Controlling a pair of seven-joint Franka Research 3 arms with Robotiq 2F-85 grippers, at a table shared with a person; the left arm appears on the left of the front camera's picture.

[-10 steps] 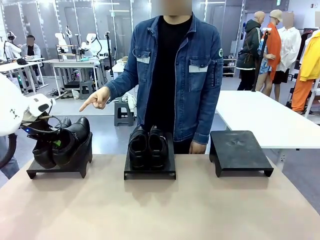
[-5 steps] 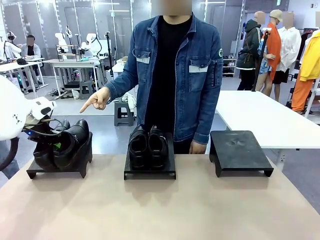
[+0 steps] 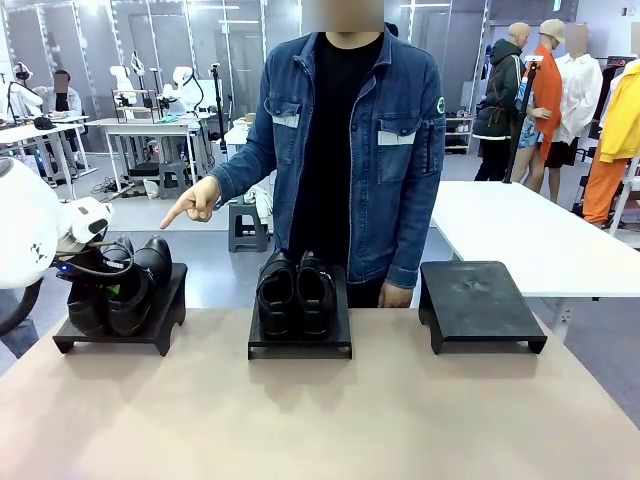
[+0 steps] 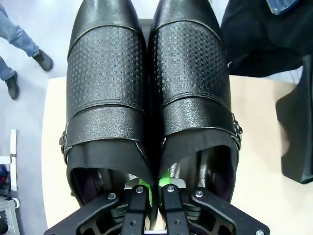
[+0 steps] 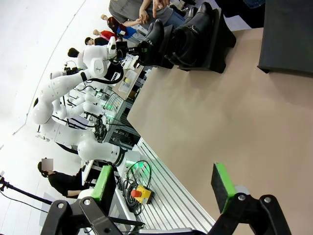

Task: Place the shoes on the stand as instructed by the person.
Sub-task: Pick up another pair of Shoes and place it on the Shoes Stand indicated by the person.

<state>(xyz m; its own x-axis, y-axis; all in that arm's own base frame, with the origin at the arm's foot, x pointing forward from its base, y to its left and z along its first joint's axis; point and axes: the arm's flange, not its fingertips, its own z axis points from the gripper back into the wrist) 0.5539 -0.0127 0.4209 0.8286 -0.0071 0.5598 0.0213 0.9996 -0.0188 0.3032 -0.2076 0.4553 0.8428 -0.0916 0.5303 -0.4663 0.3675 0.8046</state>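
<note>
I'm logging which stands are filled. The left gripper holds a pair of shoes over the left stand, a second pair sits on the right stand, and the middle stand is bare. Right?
Not quite. The second pair sits on the middle stand, and the right stand is bare; the front view shows it. The left gripper does hold a pair of shoes over the left stand.

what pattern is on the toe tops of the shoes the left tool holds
Black leather shoes with a fine embossed grid of small squares; clearest in the left wrist view.

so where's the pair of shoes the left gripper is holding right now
In the front view, the held pair of shoes sits on the left stand, pinched by the left gripper, left of the middle stand's pair.
</note>
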